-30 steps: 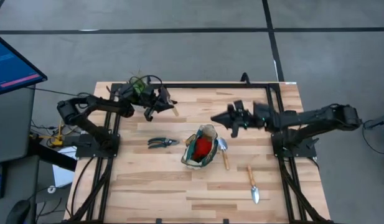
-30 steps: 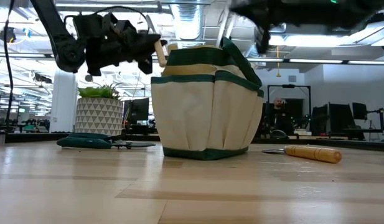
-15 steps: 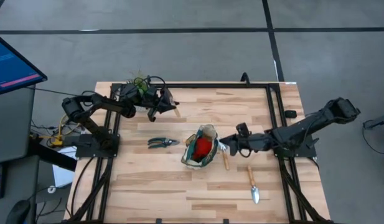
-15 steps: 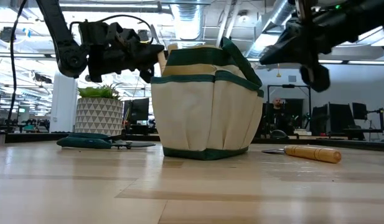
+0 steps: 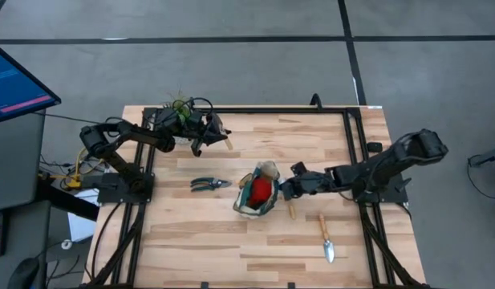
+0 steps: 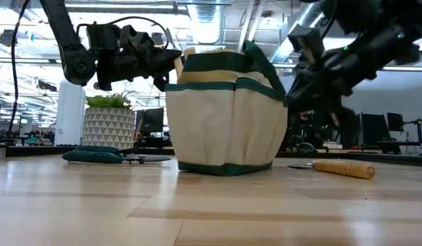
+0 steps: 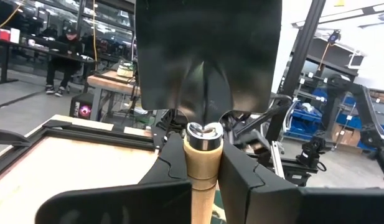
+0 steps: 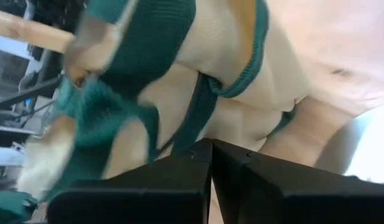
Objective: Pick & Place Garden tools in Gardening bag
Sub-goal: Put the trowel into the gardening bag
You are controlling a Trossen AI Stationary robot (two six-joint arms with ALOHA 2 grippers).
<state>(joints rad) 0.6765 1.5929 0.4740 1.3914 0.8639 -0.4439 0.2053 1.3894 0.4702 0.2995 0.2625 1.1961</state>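
Two arms are at work over the wooden desk [image 5: 231, 233]. The left end effector [image 5: 217, 136] hangs above the desk's far left part, near the potted plant [image 6: 108, 123], its fingers [image 7: 241, 180] clamped on the wooden handle of a trowel [image 7: 204, 81] whose dark blade stands up ahead of the wrist camera. The right end effector [image 5: 286, 189] sits low against the right side of the gardening bag [image 5: 258, 191]; in its wrist view the two fingers [image 8: 148, 193] lie pressed together with no gap, with the bag's beige fabric and green trim directly ahead. A red item [image 5: 261, 188] lies inside the bag. Pruning shears [image 5: 208, 184] lie flat on the desk just left of the bag. A second trowel [image 5: 325, 237] lies apart to the bag's right, nearer the front edge. A third wooden handle [image 6: 344, 168] rests on the desk beside the bag under the right end effector.
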